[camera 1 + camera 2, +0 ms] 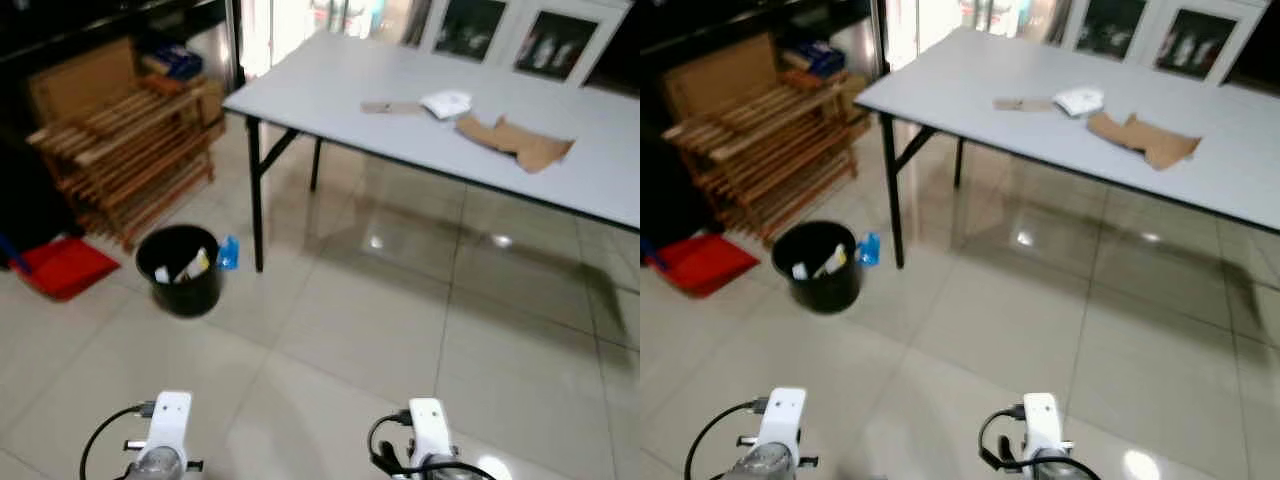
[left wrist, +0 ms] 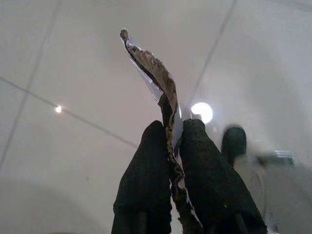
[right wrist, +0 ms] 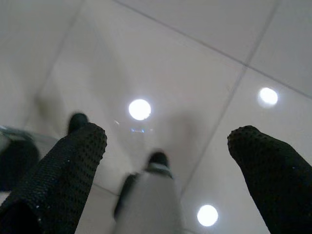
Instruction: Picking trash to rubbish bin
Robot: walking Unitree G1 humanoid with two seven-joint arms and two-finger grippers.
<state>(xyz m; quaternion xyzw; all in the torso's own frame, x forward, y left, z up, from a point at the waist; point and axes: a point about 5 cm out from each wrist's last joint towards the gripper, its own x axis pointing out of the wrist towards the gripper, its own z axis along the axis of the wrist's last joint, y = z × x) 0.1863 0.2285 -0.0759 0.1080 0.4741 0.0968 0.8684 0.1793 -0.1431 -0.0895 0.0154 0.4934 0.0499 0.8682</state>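
- A thin brown scrap of trash (image 2: pixel 161 87) is pinched between the two black fingers (image 2: pixel 146 175) of the left hand (image 2: pixel 169 141), sticking out past the fingertips over the glossy tiled floor (image 1: pixel 380 340)
- The left hand is clenched on that scrap, its fingers pressed flat against both sides
- The black rubbish bin (image 1: pixel 182 268) stands on the floor ahead and to the robot's left, just beside the near leg (image 1: pixel 256 195) of the worktop (image 1: pixel 330 90); pale bits of rubbish already lie inside it
- A small blue object (image 1: pixel 228 252) lies on the floor between the bin and that leg
- On the worktop, well back from its near edge, lie a torn piece of brown cardboard (image 1: pixel 520 140), a crumpled white paper (image 1: pixel 447 103) and a small tan strip (image 1: pixel 385 107)
- The right hand (image 3: pixel 165 161) is released, fingers spread wide apart, holding nothing, over bare tiles
- Open tiled floor stretches between the robot and the bin
- Left of the bin stand a slatted wooden rack (image 1: pixel 125 150) and a red dustpan (image 1: pixel 65 265) on the floor, both apart from the bin
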